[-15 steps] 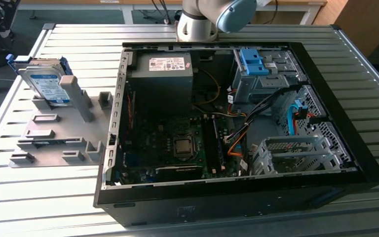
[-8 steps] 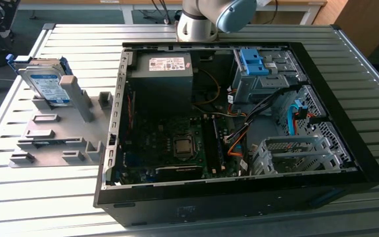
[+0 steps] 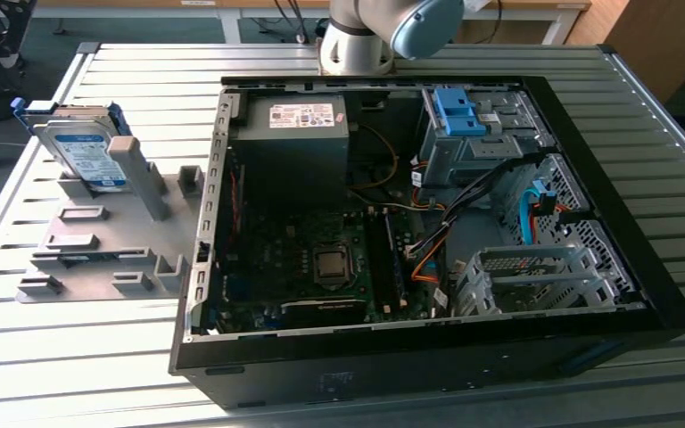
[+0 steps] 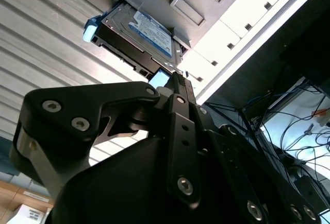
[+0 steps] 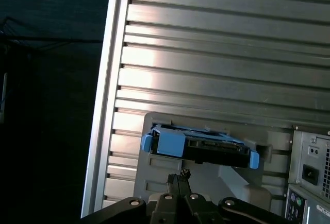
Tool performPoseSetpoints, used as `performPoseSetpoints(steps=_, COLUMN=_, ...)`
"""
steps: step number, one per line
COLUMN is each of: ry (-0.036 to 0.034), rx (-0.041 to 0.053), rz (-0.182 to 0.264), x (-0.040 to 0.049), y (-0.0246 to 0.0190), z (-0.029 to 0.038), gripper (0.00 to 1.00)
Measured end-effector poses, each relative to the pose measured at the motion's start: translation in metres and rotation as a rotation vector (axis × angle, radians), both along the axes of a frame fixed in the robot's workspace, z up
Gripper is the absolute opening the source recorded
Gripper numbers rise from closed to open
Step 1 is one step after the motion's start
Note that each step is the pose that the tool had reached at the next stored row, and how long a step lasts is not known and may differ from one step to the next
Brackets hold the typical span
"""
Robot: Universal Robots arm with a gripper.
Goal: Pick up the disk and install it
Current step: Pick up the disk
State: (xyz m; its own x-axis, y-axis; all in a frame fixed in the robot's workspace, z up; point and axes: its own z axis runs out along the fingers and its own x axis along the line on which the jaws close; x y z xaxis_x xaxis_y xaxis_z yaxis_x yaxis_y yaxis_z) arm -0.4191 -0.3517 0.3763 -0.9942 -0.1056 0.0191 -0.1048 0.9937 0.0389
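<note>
Silver rectangular metal disk (image 3: 81, 150) in blue plastic carrier: upright in grey holder plate (image 3: 95, 260) on slatted bench (image 3: 140, 64). End effector (image 5: 178, 176): closed, empty, near the disk.

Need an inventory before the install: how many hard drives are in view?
1. The disk stands on edge in the grey fixture at the exterior view's left, beside the open computer case. Drive bays inside the case may hide others.

Open computer case (image 3: 438, 367) — slatted metal table (image 3: 81, 357)
</note>
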Motion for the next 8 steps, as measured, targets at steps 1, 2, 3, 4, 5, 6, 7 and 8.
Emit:
performPoseSetpoints(steps=1, ry=0.0, rx=0.0, rz=0.003, x=0.0, y=0.0, z=0.0, gripper=0.11)
performPoseSetpoints(steps=2, ry=0.0, rx=0.0, rz=0.006, x=0.0, y=0.0, z=0.0, gripper=0.11)
performPoseSetpoints(steps=3, ry=0.0, rx=0.0, rz=0.009, x=0.0, y=0.0, z=0.0, gripper=0.11)
performPoseSetpoints(steps=4, ry=0.0, rx=0.0, rz=0.012, x=0.0, y=0.0, z=0.0, gripper=0.11)
performPoseSetpoints(steps=5, ry=0.0, rx=0.0, rz=0.015, x=0.0, y=0.0, z=0.0, gripper=0.11)
performPoseSetpoints(steps=6, ry=0.0, rx=0.0, rz=0.018, x=0.0, y=0.0, z=0.0, gripper=0.11)
performPoseSetpoints(steps=7, ry=0.0, rx=0.0, rz=0.021, x=0.0, y=0.0, z=0.0, gripper=0.11)
performPoseSetpoints(steps=8, ry=0.0, rx=0.0, rz=0.024, x=0.0, y=0.0, z=0.0, gripper=0.11)
